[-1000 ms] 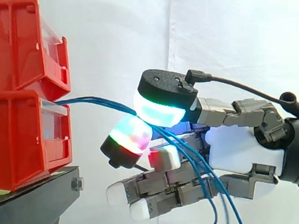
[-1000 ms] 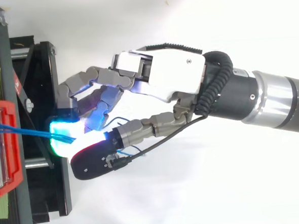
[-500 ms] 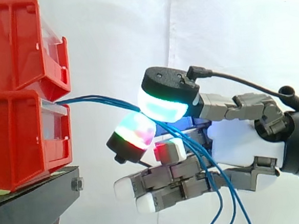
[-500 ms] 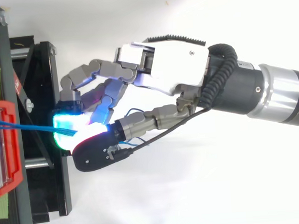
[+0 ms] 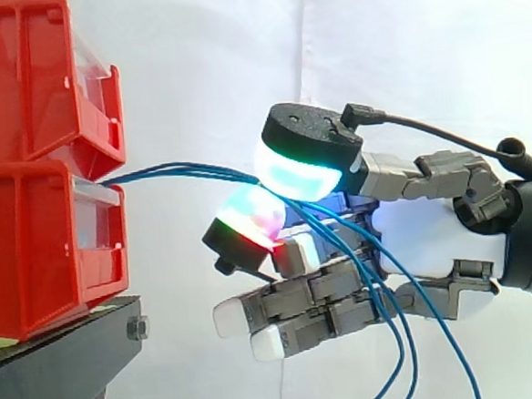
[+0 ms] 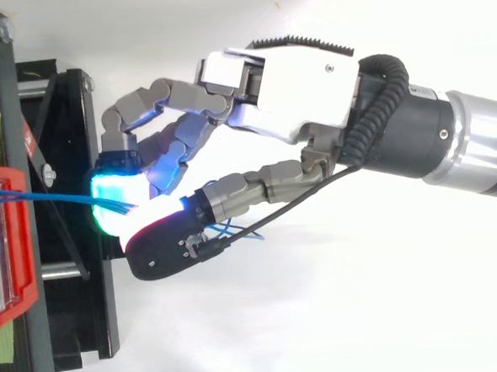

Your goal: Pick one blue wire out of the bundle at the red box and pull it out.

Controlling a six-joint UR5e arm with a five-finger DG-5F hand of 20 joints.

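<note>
A bundle of thin blue wires (image 5: 173, 172) comes out of the front of the lower red bin (image 5: 41, 243) and runs right to my hand (image 5: 433, 243). The thumb pad, glowing green and cyan, and a finger pad, glowing red and green, pinch the wires between them just right of the bin. Behind the pinch the wires hang down past the other fingers, which stay nearly straight, and their free ends dangle below the palm. In the top view the wires (image 6: 59, 197) stretch from the red bin (image 6: 8, 251) to the hand (image 6: 294, 107).
A second red bin (image 5: 29, 79) sits stacked on the lower one. Both rest on a black stand (image 5: 59, 369) at the left, with a white curtain behind. The arm comes in from the right.
The hand has moved right and slightly up, away from the bin, keeping its pinch. The wire span between bin and hand is longer, and the dangling ends have risen.
</note>
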